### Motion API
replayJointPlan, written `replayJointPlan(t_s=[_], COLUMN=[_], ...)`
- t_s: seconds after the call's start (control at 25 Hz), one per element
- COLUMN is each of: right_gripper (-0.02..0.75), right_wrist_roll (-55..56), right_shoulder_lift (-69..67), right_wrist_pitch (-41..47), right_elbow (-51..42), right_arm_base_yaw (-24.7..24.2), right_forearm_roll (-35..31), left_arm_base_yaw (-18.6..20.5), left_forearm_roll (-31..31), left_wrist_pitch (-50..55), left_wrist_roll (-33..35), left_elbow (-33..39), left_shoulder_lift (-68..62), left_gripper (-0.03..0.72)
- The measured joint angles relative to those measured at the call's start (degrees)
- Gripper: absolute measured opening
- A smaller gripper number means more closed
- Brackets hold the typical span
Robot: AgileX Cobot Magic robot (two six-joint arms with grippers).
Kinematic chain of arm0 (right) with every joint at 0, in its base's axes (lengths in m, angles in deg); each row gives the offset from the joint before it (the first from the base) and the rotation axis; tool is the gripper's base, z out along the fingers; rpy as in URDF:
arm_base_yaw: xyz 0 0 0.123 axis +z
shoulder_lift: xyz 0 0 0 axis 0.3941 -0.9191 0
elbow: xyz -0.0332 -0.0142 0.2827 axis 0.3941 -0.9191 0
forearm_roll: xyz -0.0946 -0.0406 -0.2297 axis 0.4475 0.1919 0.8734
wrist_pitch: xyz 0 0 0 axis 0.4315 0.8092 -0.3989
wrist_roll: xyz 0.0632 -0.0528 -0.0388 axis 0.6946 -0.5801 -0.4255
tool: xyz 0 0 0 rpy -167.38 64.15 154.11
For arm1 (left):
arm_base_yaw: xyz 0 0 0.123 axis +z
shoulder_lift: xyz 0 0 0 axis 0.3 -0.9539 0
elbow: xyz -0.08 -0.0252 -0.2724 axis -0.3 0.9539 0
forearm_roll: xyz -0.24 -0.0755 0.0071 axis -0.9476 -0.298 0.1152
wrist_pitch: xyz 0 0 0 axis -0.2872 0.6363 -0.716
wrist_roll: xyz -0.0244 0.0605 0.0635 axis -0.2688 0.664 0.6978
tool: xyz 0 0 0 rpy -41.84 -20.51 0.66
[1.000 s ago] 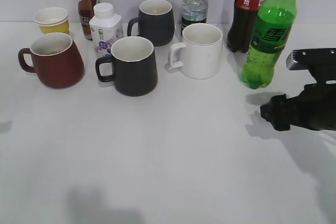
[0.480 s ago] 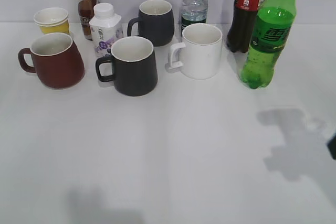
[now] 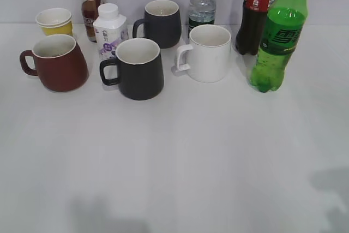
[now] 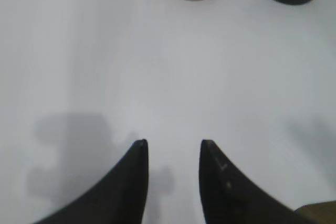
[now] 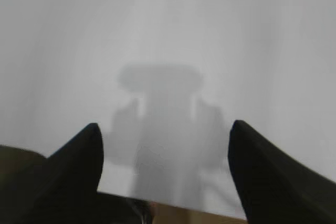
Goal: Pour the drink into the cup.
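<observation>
The green soda bottle [image 3: 276, 36] is seen upright at the upper right, the reddish-brown mug [image 3: 56, 61] at the upper left, well apart on the white worktop [image 3: 180, 156]. The right tool [image 5: 164, 145] is held wide open and empty; the left tool [image 4: 172, 153] is partly open, empty. The bottle is judged nearer the right arm.

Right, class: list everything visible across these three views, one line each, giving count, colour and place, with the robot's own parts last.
Ceramic mug: 1, reddish-brown, far left.
Ceramic mugs: 2, black, centre.
Ceramic mug: 1, white, right of centre.
Plastic soda bottle: 1, green, far right.
Cola bottle: 1, dark with red label, back right.
Clear bottle: 1, back centre.
Carton bottle: 1, white, back left.
Brown bottle: 1, back left.
Small cup: 1, yellow, back left.
Table: 1, white.
Left gripper: black, open.
Right gripper: black, open.
</observation>
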Motion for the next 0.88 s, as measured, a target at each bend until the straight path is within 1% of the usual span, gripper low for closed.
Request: replayJointPlan(t_s=[0.12, 0.32, 0.48, 0.88], right_gripper=[0.554, 0.554, 0.554, 0.554], right_wrist_roll=[0.00, -0.35, -0.82, -0.99], right_shoulder_lift=[8.77, 18.16, 19.11, 19.11], right_wrist_pitch=[-0.21, -3.56, -3.73, -4.09], right_elbow=[-2.23, -3.81, -4.35, -4.35], right_arm_base_yaw=[0.00, 0.00, 0.00, 0.00], right_forearm_roll=[1.63, 2.25, 2.56, 2.58], left_arm_base_yaw=[0.00, 0.00, 0.00, 0.00], left_forearm_roll=[0.00, 0.12, 0.70, 0.76], left_wrist_pitch=[-0.30, -5.64, -6.30, -6.53], left_wrist_roll=[4.11, 5.51, 5.96, 6.14], left_elbow=[3.72, 5.39, 6.63, 6.63], left_shoulder_lift=[5.88, 8.90, 8.90, 8.90], left_gripper=[0.257, 0.257, 0.256, 0.244])
